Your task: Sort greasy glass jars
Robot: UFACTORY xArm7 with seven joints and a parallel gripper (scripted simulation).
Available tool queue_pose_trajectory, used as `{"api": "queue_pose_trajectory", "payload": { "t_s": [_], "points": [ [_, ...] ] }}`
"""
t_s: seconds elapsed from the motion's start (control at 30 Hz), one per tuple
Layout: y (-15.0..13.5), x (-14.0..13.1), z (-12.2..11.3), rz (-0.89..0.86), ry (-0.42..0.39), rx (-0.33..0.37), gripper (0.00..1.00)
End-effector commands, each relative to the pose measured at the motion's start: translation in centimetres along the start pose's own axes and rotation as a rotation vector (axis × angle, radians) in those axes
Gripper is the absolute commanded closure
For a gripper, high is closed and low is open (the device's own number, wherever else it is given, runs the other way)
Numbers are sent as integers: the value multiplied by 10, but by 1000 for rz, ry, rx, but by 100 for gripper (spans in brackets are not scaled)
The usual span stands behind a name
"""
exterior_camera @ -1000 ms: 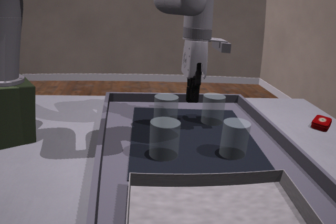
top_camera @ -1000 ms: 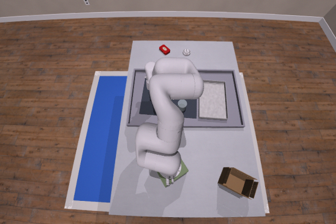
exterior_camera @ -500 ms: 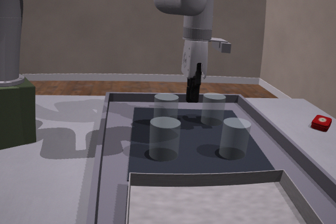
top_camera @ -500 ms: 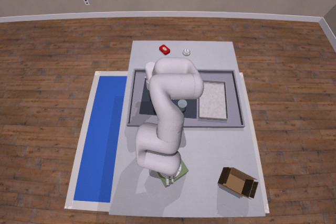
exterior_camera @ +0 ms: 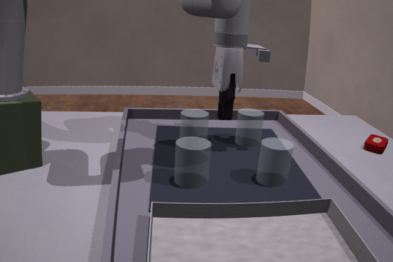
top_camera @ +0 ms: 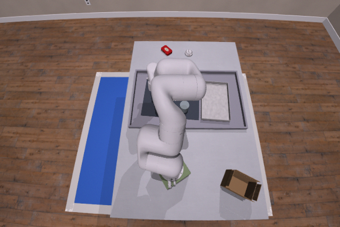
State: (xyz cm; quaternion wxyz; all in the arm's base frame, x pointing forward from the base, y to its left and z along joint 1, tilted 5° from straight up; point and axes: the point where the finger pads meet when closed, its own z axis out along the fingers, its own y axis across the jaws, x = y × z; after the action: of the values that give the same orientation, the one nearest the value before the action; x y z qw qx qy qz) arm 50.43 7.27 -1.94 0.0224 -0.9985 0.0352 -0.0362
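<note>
- Gripper [exterior_camera: 226, 113]: fingers pressed fully together, nothing between them; hanging nose-down from the wrist, tips at about rim height of the rear jars.
- Key relation, taking the drying mat [exterior_camera: 231, 186] as landmark: in the exterior view, gripper over the mat's rear edge, in the gap between the rear-left jar [exterior_camera: 194, 124] and the rear-right jar [exterior_camera: 250, 126]; touching neither, as far as can be told. Rear-right jar just beside the tips, rear-left jar a little further off.
- Front-left jar [exterior_camera: 192, 161] and front-right jar [exterior_camera: 274, 161] nearer the tray, well apart from the gripper.
- All four jars upright on the mat, long axes vertical, so parallel to the closed fingers; a sideways nudge at rim height probably the way to test for slip, though only a guess. Which jar is greasy: cannot tell.
- From the top view, only one jar visible past the arm; the rest hidden under the links.
- Tray [exterior_camera: 241, 208]: pale, low-walled, just beside the mat's near edge, no jar in it. Task apparently at its start.
- Surface: mat and tray both inside a shallow grey recess [top_camera: 242, 100] sunk in the grey table [top_camera: 208, 164].
- Room: red button box [exterior_camera: 376, 143] on the table beyond the recess; open cardboard box [top_camera: 240, 184] and blue panel [top_camera: 99, 142] well apart from the mat; wood floor, beige walls.
</note>
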Motion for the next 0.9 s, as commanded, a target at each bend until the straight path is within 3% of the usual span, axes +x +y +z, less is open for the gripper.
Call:
{"api": "queue_pose_trajectory", "payload": {
  "t_s": [0.0,0.47,0.57,0.63,0.87],
  "points": [
    [0,2,-1,0,4,0,100],
    [0,2,-1,0,4,0,100],
    [0,1,-24,0,4,0,100],
    [0,1,-24,0,4,0,100],
    [0,1,-78,0,4,0,100]
  ]
}}
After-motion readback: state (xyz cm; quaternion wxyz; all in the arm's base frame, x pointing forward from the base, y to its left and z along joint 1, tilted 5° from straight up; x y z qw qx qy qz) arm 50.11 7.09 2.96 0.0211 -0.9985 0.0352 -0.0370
